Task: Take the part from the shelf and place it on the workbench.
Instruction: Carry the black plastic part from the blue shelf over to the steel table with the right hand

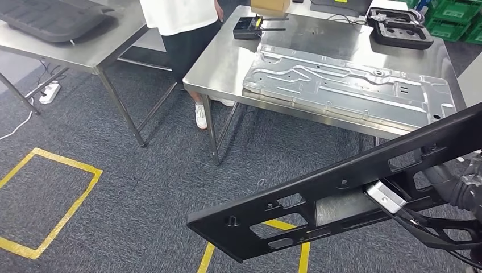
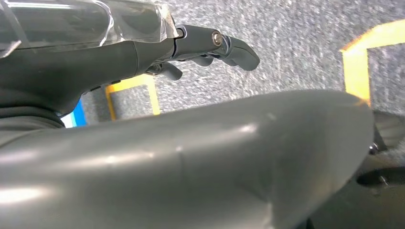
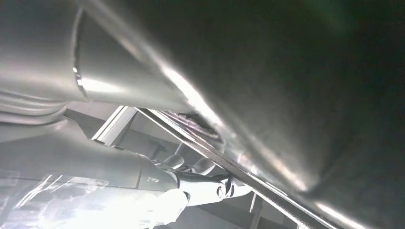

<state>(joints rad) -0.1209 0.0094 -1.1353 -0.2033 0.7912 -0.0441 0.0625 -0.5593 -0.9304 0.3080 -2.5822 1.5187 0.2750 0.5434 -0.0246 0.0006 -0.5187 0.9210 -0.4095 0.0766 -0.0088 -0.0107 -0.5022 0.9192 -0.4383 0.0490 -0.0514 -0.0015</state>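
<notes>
A long black perforated frame part [image 1: 318,187] hangs slanted over the carpet at the lower right of the head view, short of the steel workbench [image 1: 227,62]. My right hand [image 3: 157,179] grips it from underneath, dark fingers [image 3: 210,185] hooked on an edge of the part [image 3: 296,95], whose dark surface looms close over the wrist camera. The right arm [image 1: 460,190] reaches in behind the part. My left hand [image 2: 143,57] hangs over the carpet, fingers [image 2: 234,47] stretched out and holding nothing.
A large stamped silver panel [image 1: 347,85] covers most of the workbench, with a black radio box [image 1: 247,27] and a black moulded tray [image 1: 401,27] at the back. A person in a white top [image 1: 179,23] stands at its left end. A second steel table [image 1: 74,40] stands left; yellow floor tape [image 1: 51,199].
</notes>
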